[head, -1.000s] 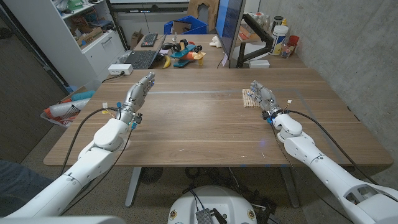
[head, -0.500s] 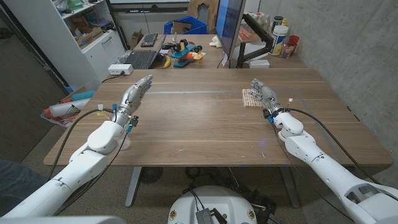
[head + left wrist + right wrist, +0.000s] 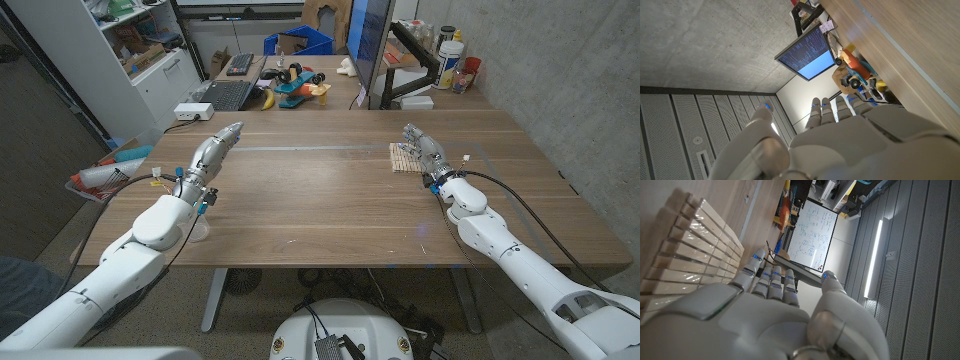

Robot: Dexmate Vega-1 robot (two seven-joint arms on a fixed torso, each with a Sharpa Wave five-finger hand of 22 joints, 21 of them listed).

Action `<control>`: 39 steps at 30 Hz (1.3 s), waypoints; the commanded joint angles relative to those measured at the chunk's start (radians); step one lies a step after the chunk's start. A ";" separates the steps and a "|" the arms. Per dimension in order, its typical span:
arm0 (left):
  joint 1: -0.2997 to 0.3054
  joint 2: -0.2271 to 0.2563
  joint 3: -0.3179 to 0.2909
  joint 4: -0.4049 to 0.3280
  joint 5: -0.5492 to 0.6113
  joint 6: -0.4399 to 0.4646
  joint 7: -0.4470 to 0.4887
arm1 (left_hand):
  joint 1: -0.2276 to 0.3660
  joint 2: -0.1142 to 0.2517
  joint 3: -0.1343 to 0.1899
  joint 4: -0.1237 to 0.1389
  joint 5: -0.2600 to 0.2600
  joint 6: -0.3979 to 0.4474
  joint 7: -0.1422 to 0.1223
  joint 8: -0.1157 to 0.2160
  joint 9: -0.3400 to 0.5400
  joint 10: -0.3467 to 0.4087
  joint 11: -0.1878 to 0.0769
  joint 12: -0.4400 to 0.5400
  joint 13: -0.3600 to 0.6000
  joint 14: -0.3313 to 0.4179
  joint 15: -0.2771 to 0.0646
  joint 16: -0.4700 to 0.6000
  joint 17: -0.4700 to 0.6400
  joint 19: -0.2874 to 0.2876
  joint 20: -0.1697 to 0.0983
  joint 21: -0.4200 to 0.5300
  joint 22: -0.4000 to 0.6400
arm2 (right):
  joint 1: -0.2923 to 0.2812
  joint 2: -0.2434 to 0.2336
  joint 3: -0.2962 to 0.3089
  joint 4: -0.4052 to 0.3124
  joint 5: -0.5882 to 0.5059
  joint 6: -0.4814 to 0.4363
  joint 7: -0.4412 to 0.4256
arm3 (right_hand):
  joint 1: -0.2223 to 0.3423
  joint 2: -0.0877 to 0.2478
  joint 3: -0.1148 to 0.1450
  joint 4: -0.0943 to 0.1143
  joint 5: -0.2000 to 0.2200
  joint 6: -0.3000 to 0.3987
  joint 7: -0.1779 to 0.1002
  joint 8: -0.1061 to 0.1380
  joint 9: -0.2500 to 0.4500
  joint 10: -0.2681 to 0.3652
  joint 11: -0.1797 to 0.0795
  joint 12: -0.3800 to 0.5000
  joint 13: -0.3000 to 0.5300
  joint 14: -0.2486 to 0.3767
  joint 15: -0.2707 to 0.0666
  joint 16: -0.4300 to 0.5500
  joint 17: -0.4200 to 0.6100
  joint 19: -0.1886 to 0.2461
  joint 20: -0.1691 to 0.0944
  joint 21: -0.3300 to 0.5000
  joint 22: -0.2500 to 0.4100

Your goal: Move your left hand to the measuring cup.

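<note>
Two hands hover apart over the brown wooden counter (image 3: 330, 200). Near its left edge, the left hand (image 3: 212, 153) is open-fingered, holding nothing. Bare wood stretches wide between. At right, the right hand (image 3: 424, 157), empty with straight fingers, sits beside a pale slatted wooden trivet (image 3: 399, 157). The measuring cup sits beside the left forearm.

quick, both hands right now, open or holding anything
Left hand: open, fingers extended, holding nothing.
Right hand: open, holding nothing, beside the slatted wooden mat.
</note>
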 commanded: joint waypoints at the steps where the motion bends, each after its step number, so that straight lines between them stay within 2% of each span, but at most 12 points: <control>1: 0.042 0.024 -0.040 -0.033 0.027 0.019 0.019 | 0.015 0.002 0.003 -0.010 -0.003 0.007 0.004 0.007 0.004 0.004 0.004 0.009 0.003 0.002 0.004 0.008 0.003 -0.002 0.003 0.002 0.004 | 0.020 0.008 -0.009 0.020 -0.011 -0.001 0.003 | -0.001 0.009 -0.004 -0.003 0.006 0.006 -0.004 -0.001 0.002 0.007 -0.001 -0.004 0.003 0.013 0.000 -0.003 -0.001 0.011 0.000 -0.003 0.003; 17: 0.124 0.042 -0.109 -0.090 0.057 0.034 0.033 | 0.024 0.005 0.006 -0.018 -0.005 0.011 0.004 0.006 0.004 0.004 0.002 0.009 0.005 0.003 0.003 0.007 0.003 -0.004 0.003 0.002 0.005 | 0.046 0.024 -0.016 0.042 -0.012 0.015 0.022 | -0.002 0.010 -0.007 -0.003 0.006 0.005 -0.005 -0.002 0.002 0.007 0.000 -0.005 0.003 0.013 -0.001 -0.005 -0.002 0.015 0.001 -0.010 0.004; 39: 0.235 0.054 -0.208 -0.167 0.157 0.096 0.051 | 0.034 0.007 0.008 -0.026 -0.006 0.013 0.002 0.004 0.005 0.003 -0.001 0.008 0.007 0.000 0.000 0.005 0.003 -0.009 0.003 0.001 0.005 | 0.033 0.018 -0.014 0.026 -0.015 0.017 0.015 | -0.002 0.011 -0.010 -0.003 0.007 0.006 -0.006 -0.003 0.002 0.007 -0.001 -0.006 0.003 0.014 0.001 -0.006 -0.004 0.018 0.002 -0.019 0.004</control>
